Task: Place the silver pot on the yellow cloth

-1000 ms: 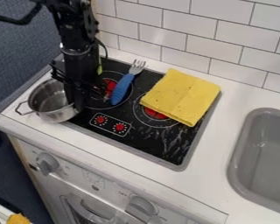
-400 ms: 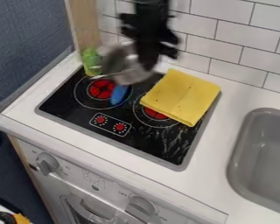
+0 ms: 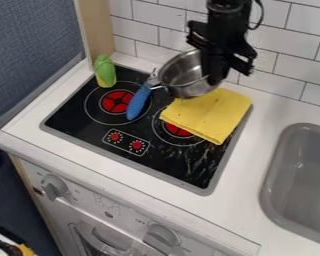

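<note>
i see my black gripper point(image 3: 214, 72) near the top edge, its arm cut off above. its jaws are closed on the rim of the silver pot point(image 3: 189, 91), which hangs from them, tilted, mostly to their left in this view; they hide that bit of rim. the pot is over the far left part of the yellow cloth point(image 3: 213, 112), covering a corner. markings by the grey knob point(image 3: 54, 186) are too small to read.

Black arm point(image 3: 228, 22) upright, fingers point(image 3: 217, 71) downward, clamped
</note>
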